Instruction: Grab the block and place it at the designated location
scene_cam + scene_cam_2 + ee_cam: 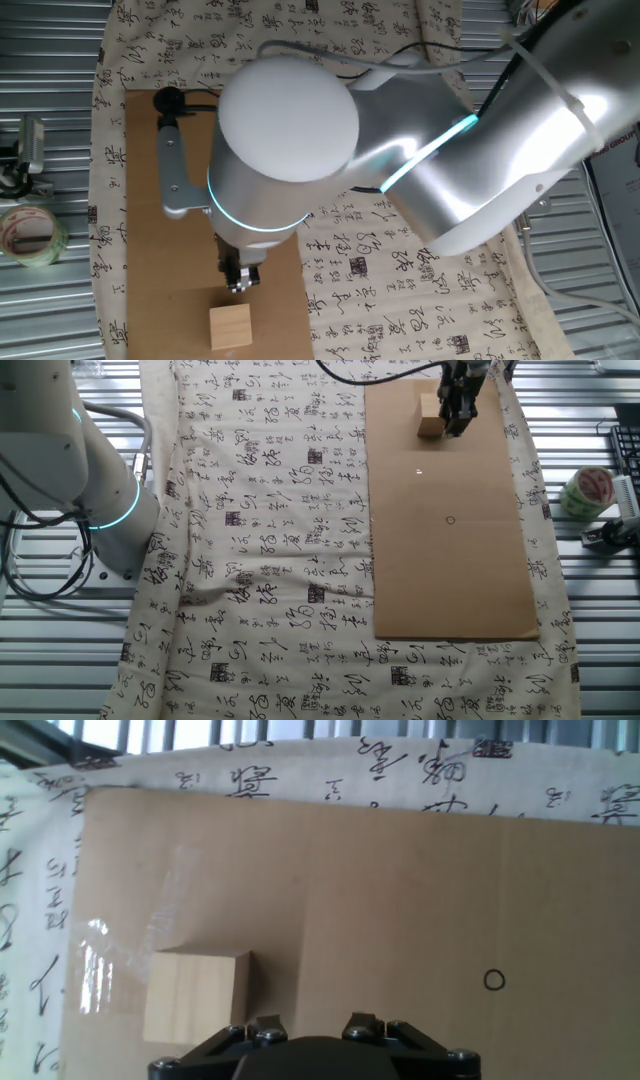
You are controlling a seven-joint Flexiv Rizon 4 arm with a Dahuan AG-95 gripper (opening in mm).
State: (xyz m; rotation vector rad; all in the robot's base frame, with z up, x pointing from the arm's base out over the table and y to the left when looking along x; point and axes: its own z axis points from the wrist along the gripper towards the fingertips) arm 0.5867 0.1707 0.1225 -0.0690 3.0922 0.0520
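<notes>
The block (pixel 195 995), a pale tan wooden cube, sits on the cardboard sheet (pixel 350 870) near its edge. It also shows in one fixed view (pixel 230 326) and in the other fixed view (pixel 430 418). My gripper (pixel 312 1020) is open and empty, just beside the block and not around it. Its fingertips hang well above the sheet (pixel 240 280), next to the block (pixel 460 415). The designated location, a tiny black circle (pixel 493 980), lies on bare cardboard well apart from the block (pixel 450 520). In one fixed view the arm hides it.
The cardboard (pixel 450 580) lies on a cloth printed with calligraphy (pixel 260 510). A tape roll (pixel 585 490) stands off the cloth on the metal table, seen in both fixed views (pixel 30 235). Clear tape patches shine beside the block (pixel 100 975).
</notes>
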